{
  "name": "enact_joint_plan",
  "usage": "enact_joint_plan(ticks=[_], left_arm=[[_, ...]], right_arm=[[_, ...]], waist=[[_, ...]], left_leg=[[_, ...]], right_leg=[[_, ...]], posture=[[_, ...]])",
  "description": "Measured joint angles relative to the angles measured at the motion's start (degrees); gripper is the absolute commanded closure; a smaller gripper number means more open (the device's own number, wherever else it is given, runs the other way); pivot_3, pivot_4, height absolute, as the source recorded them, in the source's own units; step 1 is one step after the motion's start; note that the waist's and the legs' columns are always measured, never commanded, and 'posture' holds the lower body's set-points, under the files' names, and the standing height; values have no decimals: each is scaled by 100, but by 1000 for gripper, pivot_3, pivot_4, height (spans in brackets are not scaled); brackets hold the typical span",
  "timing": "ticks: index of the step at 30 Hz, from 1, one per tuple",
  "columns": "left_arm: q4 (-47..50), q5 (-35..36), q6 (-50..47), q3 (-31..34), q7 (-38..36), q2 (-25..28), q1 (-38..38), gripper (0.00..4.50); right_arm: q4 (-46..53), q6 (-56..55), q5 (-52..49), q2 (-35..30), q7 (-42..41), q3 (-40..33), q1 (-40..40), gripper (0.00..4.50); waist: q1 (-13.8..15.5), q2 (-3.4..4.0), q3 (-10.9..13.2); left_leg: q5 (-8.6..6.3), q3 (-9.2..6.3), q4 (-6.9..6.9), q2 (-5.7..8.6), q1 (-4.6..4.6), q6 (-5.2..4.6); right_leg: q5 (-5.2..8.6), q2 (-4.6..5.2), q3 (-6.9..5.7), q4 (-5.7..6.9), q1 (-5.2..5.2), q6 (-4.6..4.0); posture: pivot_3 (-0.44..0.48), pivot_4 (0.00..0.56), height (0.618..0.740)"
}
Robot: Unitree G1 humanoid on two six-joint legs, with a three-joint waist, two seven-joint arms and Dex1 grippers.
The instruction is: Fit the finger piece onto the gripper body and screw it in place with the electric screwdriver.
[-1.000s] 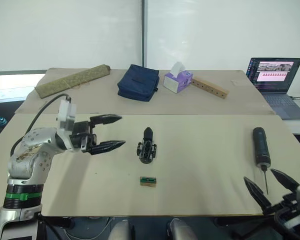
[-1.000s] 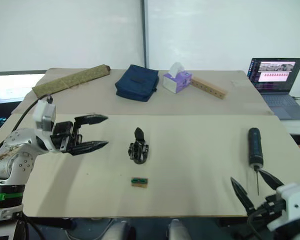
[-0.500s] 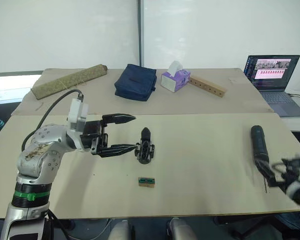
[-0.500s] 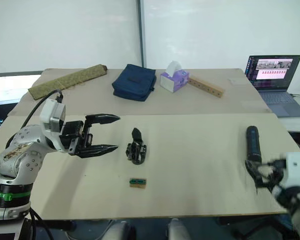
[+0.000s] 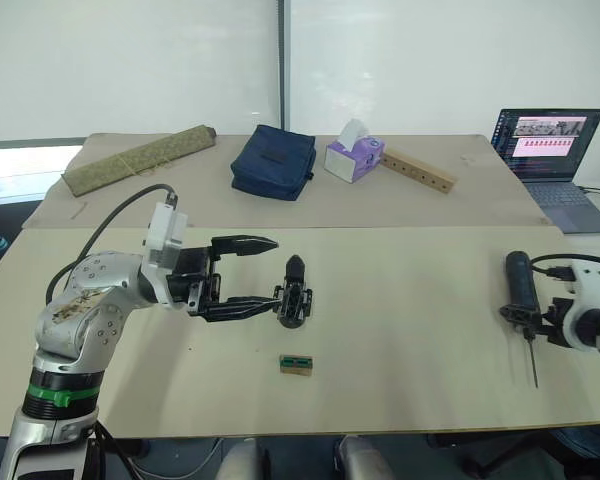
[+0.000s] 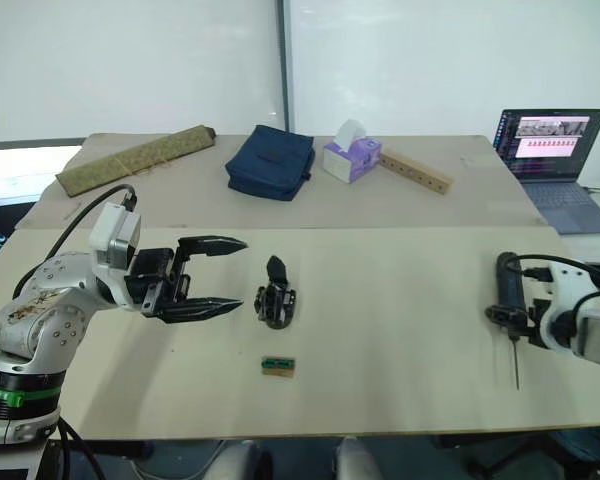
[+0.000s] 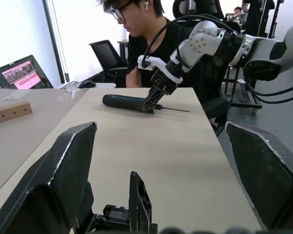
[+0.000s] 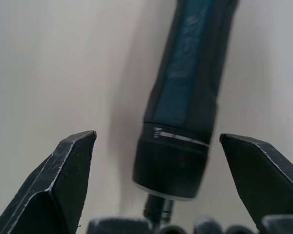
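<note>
The left gripper (image 7: 161, 195) has its two black fingers (image 7: 63, 180) spread wide apart, and the pointed top of the gripper body (image 7: 136, 204) stands low between them. Farther along the beige table (image 7: 176, 146) the electric screwdriver (image 7: 129, 102) lies on its side, thin metal bit pointing away from its body. The right gripper (image 7: 154, 100) comes down onto it near the bit end. Behind sits a person (image 7: 151, 34) in a black shirt, with a laptop (image 7: 19, 73) and a wooden bar (image 7: 7, 113) off to one side

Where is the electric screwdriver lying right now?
The electric screwdriver lies flat on the table at the robot's right, bit pointing toward the near edge; the open right gripper straddles its bit end.
</note>
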State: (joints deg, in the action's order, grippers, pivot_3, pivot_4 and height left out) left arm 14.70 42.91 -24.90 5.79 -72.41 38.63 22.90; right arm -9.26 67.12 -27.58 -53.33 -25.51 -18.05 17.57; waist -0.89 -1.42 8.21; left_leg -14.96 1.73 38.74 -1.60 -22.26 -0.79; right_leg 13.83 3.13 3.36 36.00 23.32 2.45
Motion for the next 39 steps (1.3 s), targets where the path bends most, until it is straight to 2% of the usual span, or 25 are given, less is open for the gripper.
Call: enact_joint_plan(ticks=[3, 8, 15, 19, 23, 26, 32, 39], left_arm=[[30, -1, 6, 9, 11, 7, -138, 0], [43, -2, 95, 58, 20, 12, -172, 0], [22, 5, 377, 119, -162, -11, -199, 0], [-177, -5, 403, 184, -550, 214, -373, 0], [-449, -204, 798, 200, -867, 279, -558, 0], [-765, -389, 1027, 220, -1017, 387, -746, 0], [-981, -689, 1495, 215, -1178, 386, -979, 0], [-1053, -775, 1665, 180, -1149, 307, -985, 0]], right_arm=[[-557, -321, 257, 0, -154, 279, 216, 811], [-952, -619, 454, 0, -436, 406, 457, 2509], [-867, -1254, 593, -16, -903, 384, 356, 2535], [1515, -893, -315, -203, -1788, 337, -257, 2535], [3560, -730, -740, -239, -1873, 479, -594, 2535], [4193, -1135, -463, -411, -1970, 1173, -1049, 2535], [4001, -1724, 248, -332, -1786, 1722, -1233, 2535], [3502, -2209, 639, -216, -1914, 1982, -1405, 2535]], waist=[[1, 0, 0], [4, 0, 0], [1, 9, 5], [-73, 38, 15], [-48, 34, 18], [34, 28, 22], [51, 23, 25], [45, 20, 26]], left_leg=[[0, 4, 0, 0, 0, 0], [0, 5, 0, -1, 0, 0], [0, 12, -2, -1, -3, 0], [-1, -4, -3, -19, -40, -3], [-1, -7, 2, -38, -40, -2], [-1, 8, 18, -33, -61, -2], [-1, 26, 31, -22, -75, -1], [-1, 23, 27, -32, -72, -1]], right_leg=[[-1, 0, 3, 0, 3, 1], [-2, -1, 4, 0, 3, 2], [-2, -1, 10, 3, 13, 3], [-8, -25, 47, 35, 85, -4], [-15, -50, 44, 27, 81, -15], [-14, -49, 43, 19, 88, -16], [-24, -38, 59, 6, 93, -3], [-25, -52, 57, 13, 95, -7]], posture=[[0, 150, 740], [0, 150, 740], [0, 150, 740], [0, 150, 740], [0, 150, 740], [0, 150, 740], [0, 150, 740], [0, 150, 740]])
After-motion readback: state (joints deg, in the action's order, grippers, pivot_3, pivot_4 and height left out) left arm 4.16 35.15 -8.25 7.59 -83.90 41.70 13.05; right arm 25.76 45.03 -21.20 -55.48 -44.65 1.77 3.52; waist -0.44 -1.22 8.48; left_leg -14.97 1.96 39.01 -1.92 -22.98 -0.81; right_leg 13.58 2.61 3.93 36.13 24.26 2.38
